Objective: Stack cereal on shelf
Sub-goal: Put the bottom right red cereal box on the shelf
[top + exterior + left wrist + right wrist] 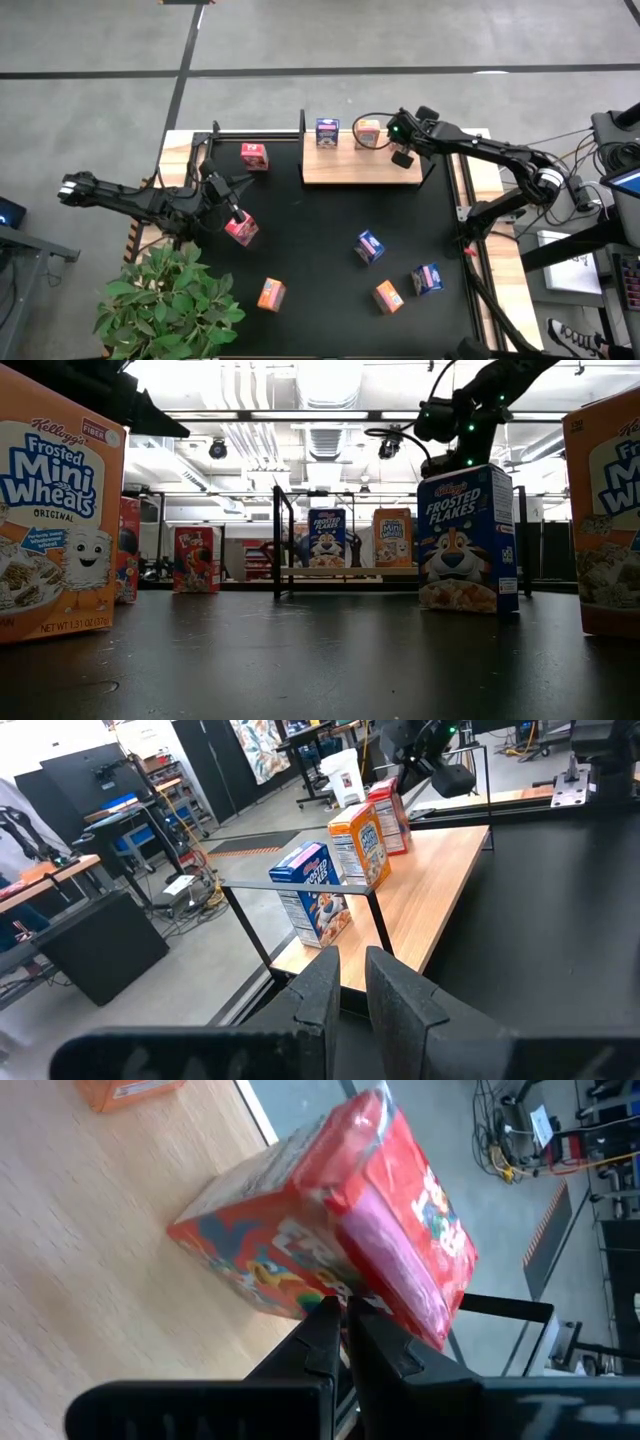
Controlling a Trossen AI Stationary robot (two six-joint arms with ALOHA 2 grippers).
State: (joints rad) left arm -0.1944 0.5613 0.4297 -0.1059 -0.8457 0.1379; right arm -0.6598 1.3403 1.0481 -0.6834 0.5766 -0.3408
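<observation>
Pinched together and empty, my right gripper (342, 1308) touches the red-pink printed cardboard cereal box (330, 1230) on the light wooden shelf board (80, 1250); I'd nudge it square, gently.

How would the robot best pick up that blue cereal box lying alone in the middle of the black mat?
Probably from straight above, jaws closing across the two narrow sides of the blue box. It sits turned at an angle with open mat all round, so the wrist should rotate to match.
</observation>
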